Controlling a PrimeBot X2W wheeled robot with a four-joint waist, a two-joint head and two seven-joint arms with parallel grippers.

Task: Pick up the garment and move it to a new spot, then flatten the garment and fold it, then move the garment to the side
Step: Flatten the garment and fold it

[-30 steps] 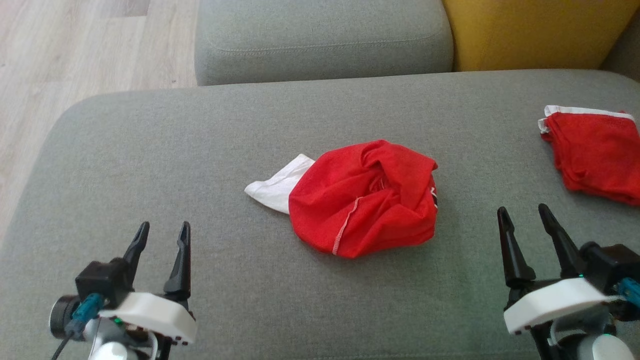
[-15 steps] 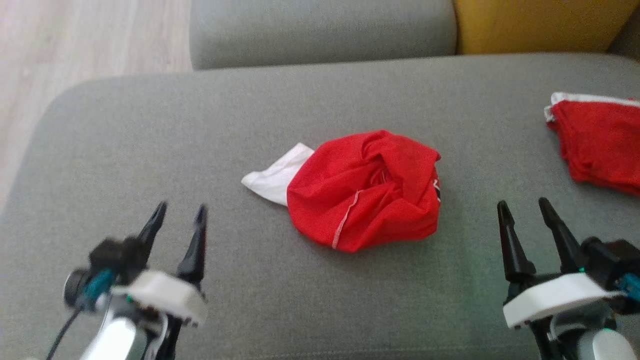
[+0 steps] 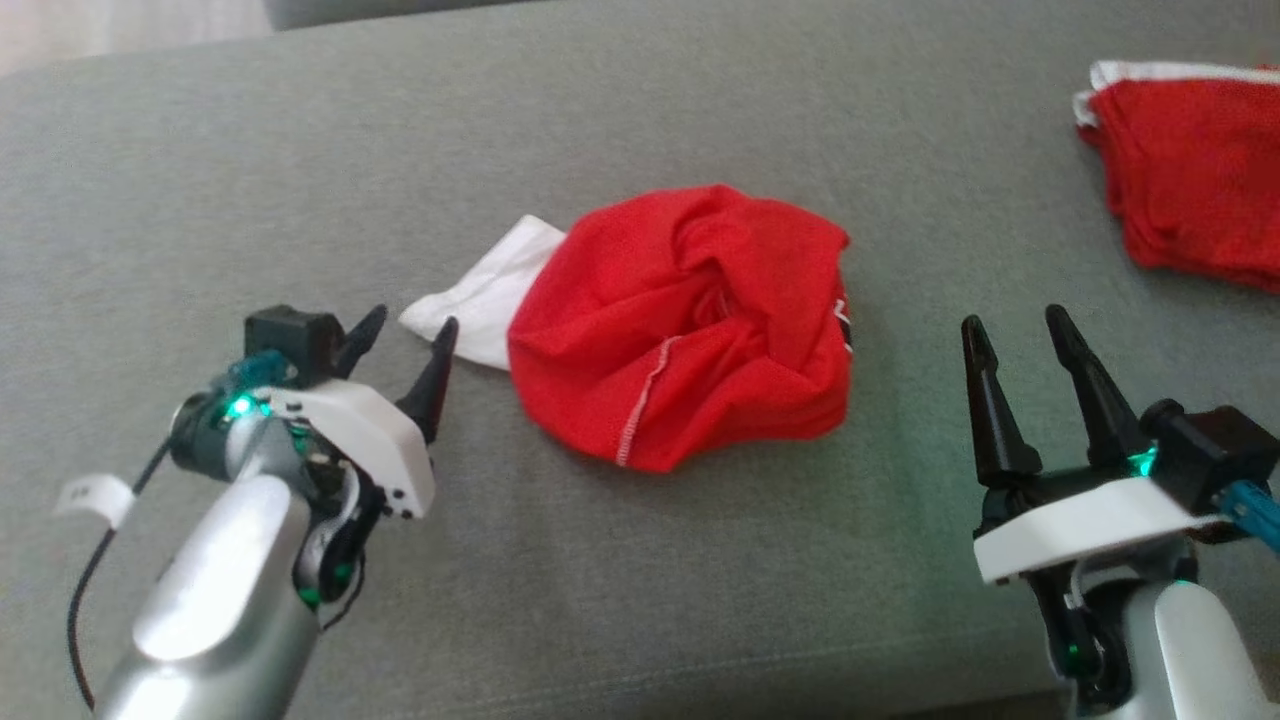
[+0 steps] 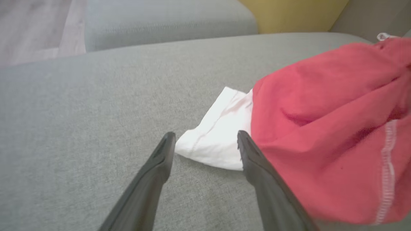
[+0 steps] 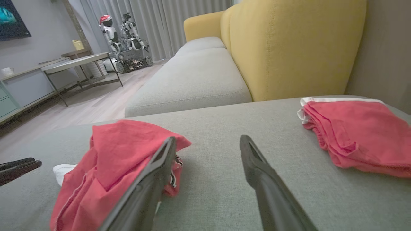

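The garment point(image 3: 690, 320) is a crumpled red heap with a white corner point(image 3: 480, 295) sticking out to its left, lying mid-cushion on the grey sofa seat point(image 3: 640, 120). My left gripper point(image 3: 405, 335) is open, its tips just short of that white corner. In the left wrist view the white corner point(image 4: 215, 141) lies between and just beyond my open left gripper point(image 4: 205, 141), with the red garment point(image 4: 324, 138) to the right. My right gripper point(image 3: 1010, 335) stands open to the right of the heap, apart from it. In the right wrist view the garment point(image 5: 112, 160) sits left of the open right gripper point(image 5: 208, 144).
A second red garment with white trim point(image 3: 1190, 190), folded, lies at the seat's far right, also visible as the folded red garment point(image 5: 356, 134). A yellow sofa back point(image 5: 289, 45) rises behind. The seat's front edge runs near my arms. Wooden floor, a table and another robot point(image 5: 125, 41) lie beyond.
My left gripper has moved forward and right, up to the white corner. The head camera has tilted down and closer, shifting the whole picture. The right gripper has kept its place.
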